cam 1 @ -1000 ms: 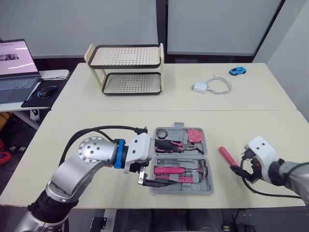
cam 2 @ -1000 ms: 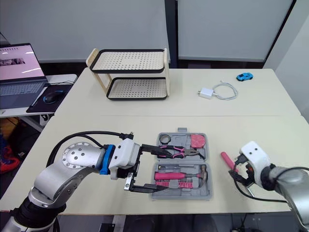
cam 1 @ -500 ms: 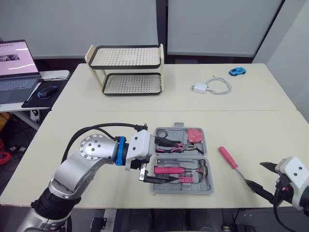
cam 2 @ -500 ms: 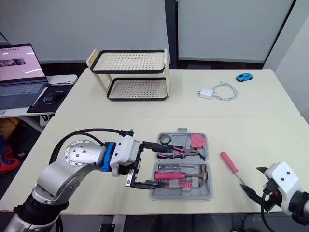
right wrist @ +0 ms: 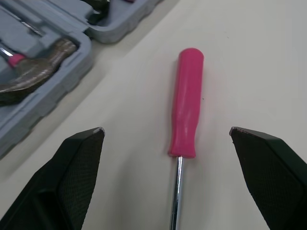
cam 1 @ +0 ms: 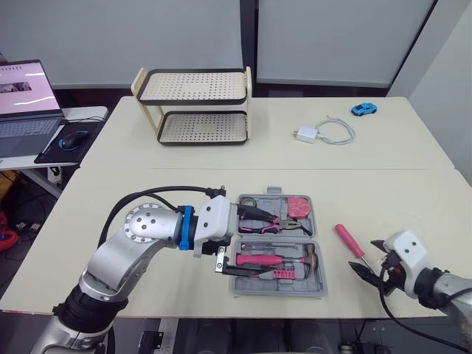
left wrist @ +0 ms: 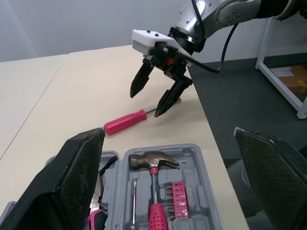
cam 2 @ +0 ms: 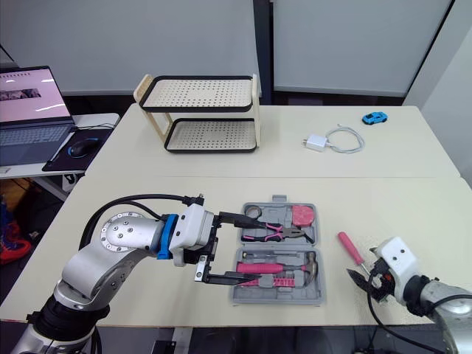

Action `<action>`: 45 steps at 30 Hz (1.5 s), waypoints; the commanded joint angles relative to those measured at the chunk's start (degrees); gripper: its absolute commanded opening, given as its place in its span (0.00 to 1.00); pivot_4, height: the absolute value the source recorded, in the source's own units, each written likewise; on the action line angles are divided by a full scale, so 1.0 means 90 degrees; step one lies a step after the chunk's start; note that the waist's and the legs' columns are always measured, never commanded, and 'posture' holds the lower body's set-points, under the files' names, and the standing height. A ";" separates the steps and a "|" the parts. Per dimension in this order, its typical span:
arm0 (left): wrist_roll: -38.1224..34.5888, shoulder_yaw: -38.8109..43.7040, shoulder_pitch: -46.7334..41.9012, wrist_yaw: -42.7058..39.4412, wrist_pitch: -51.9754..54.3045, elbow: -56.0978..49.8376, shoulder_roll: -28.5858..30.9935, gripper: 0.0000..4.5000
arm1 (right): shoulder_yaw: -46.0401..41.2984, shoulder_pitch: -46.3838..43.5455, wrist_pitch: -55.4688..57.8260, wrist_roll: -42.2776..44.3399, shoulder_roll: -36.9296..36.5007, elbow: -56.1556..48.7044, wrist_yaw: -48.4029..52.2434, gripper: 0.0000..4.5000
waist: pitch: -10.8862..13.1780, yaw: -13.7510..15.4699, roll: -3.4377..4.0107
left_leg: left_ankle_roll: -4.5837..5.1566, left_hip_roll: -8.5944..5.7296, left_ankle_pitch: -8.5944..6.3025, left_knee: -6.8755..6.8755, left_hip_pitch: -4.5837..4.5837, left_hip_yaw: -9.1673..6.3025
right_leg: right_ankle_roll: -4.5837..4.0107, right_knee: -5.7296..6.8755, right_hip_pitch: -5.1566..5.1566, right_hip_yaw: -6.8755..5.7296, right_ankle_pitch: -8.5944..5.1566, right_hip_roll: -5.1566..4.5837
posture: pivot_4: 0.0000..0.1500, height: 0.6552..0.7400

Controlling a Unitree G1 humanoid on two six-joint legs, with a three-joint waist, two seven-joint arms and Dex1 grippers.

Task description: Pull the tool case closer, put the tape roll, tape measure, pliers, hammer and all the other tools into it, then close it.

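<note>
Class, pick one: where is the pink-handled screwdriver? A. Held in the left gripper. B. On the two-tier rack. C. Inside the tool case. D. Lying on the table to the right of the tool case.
D: the screwdriver lies flat on the table, right of the tool case and apart from it. The right gripper has its fingers open near the shaft and is not gripping it.

I am seeing bright, even light coming from above. The table point(cam 1: 184, 184) is carrying only soft, faint shadows, as under the rack point(cam 1: 193, 87). The screwdriver point(right wrist: 187, 120) is looking sharp in the right wrist view.
</note>
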 commanded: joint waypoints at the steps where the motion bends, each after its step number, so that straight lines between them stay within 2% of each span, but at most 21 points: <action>1: -0.0058 0.0081 -0.0018 0.0067 -0.0021 -0.0237 0.0022 1.00 | 0.0155 -0.0207 -0.0172 -0.0151 0.0116 0.0188 -0.0250 1.00 | 0.0000 0.0000 0.0000 | -0.0001 0.0000 0.0000 0.0000 0.0000 -0.0001 | 0.0000 0.0000 0.0000 -0.0001 0.0000 0.0000 | 1.00 1.00; 14: -0.0097 0.0056 -0.0052 0.0074 0.0030 -0.0231 0.0049 1.00 | 0.0285 -0.0565 0.0326 -0.0063 0.0314 0.0835 -0.0644 1.00 | -0.0002 -0.0003 -0.0001 | 0.0000 0.0000 0.0000 0.0000 0.0002 -0.0001 | 0.0000 0.0001 0.0000 0.0001 0.0000 0.0001 | 1.00 1.00; 17: -0.0101 0.0052 -0.0076 0.0059 0.0035 -0.0205 0.0049 1.00 | 0.0467 -0.0624 0.0409 -0.0179 0.0260 0.0737 -0.0653 0.87 | -0.0002 -0.0007 -0.0001 | 0.0000 0.0001 0.0000 0.0000 0.0003 -0.0001 | 0.0000 0.0002 0.0000 0.0000 0.0000 0.0002 | 1.00 1.00; 26: -0.0080 0.0033 -0.0073 0.0051 0.0038 -0.0198 0.0071 1.00 | 0.0590 -0.0728 0.1193 -0.0225 0.0185 0.0166 -0.0987 0.18 | -0.0003 -0.0007 -0.0002 | 0.0000 0.0000 0.0000 0.0000 0.0004 -0.0002 | 0.0000 0.0002 0.0001 0.0001 0.0000 0.0002 | 1.00 1.00; 27: -0.0080 0.0035 -0.0060 0.0051 0.0038 -0.0204 0.0076 1.00 | 0.0557 -0.0719 0.1355 -0.0184 0.0213 0.0056 -0.1048 0.13 | -0.0003 -0.0007 -0.0002 | 0.0000 0.0000 0.0000 0.0000 0.0003 -0.0002 | 0.0000 0.0002 0.0001 0.0000 0.0000 0.0002 | 1.00 1.00; 30: -0.0077 0.0066 -0.0005 0.0062 0.0006 -0.0213 0.0087 1.00 | 0.0508 -0.0680 0.1643 -0.0099 0.0195 -0.0274 -0.1114 0.14 | -0.0003 -0.0007 -0.0001 | 0.0001 0.0000 0.0000 0.0000 0.0003 -0.0002 | 0.0000 0.0003 0.0001 0.0001 0.0000 0.0002 | 1.00 1.00; 34: -0.0267 0.0404 0.0259 0.0043 -0.0460 -0.0156 -0.0089 1.00 | 0.0725 -0.0724 0.1534 -0.0156 -0.0360 -0.0933 -0.0716 0.14 | -0.0002 -0.0025 0.0002 | 0.0001 -0.0001 -0.0001 0.0000 0.0002 0.0001 | 0.0000 0.0003 -0.0002 0.0004 0.0000 0.0001 | 1.00 1.00; 39: -0.0384 0.0846 0.0947 -0.0515 -0.0620 -0.0136 0.0537 1.00 | 0.0976 -0.0998 0.1854 0.0231 -0.1277 -0.2035 0.0088 0.14 | -0.0002 -0.0096 0.0006 | 0.0002 0.0006 -0.0001 -0.0005 0.0002 -0.0003 | 0.0000 0.0006 -0.0006 0.0001 0.0000 0.0008 | 1.00 1.00; 42: -0.0913 0.1239 0.1290 -0.0814 -0.0469 -0.0097 0.0761 1.00 | 0.1422 -0.1544 0.2407 0.0623 -0.1650 -0.2678 0.0449 0.14 | -0.0001 -0.0091 0.0004 | 0.0003 0.0009 -0.0001 -0.0004 -0.0001 -0.0005 | -0.0001 0.0002 -0.0005 -0.0002 0.0000 0.0009 | 1.00 1.00; 45: -0.0689 0.1469 0.1667 -0.1267 -0.1034 0.0302 0.0948 1.00 | 0.2107 -0.2460 0.3080 0.0935 -0.1704 -0.3094 0.0565 0.14 | -0.0001 -0.0090 0.0004 | 0.0003 0.0010 -0.0002 -0.0004 -0.0002 -0.0008 | -0.0001 0.0000 -0.0006 -0.0006 -0.0001 0.0008 | 1.00 1.00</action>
